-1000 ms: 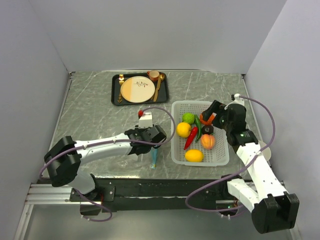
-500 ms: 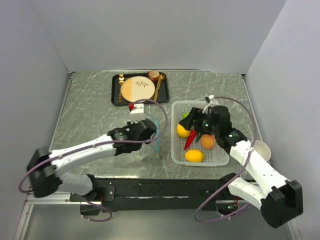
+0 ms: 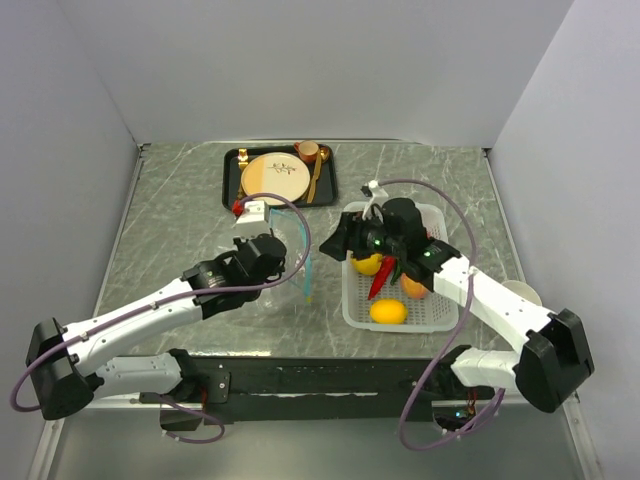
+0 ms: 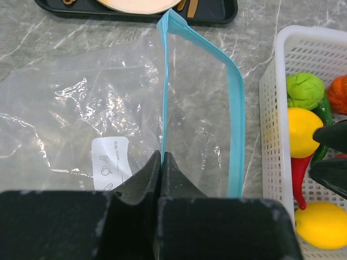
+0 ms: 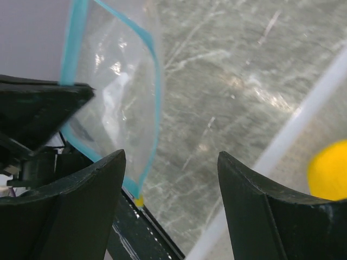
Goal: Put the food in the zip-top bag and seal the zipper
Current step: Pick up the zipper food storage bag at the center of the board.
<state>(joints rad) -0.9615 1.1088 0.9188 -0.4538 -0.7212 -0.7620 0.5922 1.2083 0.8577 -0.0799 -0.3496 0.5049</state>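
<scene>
The clear zip-top bag (image 4: 81, 103) lies on the table with its white label (image 4: 111, 162) facing up. Its mouth stands open, with the light blue zipper (image 4: 236, 103) split into two lips. My left gripper (image 4: 162, 154) is shut on the near lip; the top view shows it (image 3: 290, 262) beside the strip (image 3: 308, 275). My right gripper (image 3: 332, 240) is open and empty, over the basket's left rim and facing the bag's mouth (image 5: 114, 92). The food lies in the white basket (image 3: 352, 310): lemons (image 3: 388, 312) (image 4: 301, 131), lime (image 4: 303, 90), red chili (image 3: 382, 280), peach (image 3: 415, 288).
A black tray (image 3: 232, 185) with a cream-and-tan plate (image 3: 275, 178), cutlery and a small cup stands at the back centre. Grey walls close the table at the left, back and right. The basket's rim (image 5: 303, 119) runs just right of my right gripper (image 5: 171, 157).
My left gripper rose and closed on the bag's lip. My right gripper swung left from the basket's right side to its left rim, towards the bag.
</scene>
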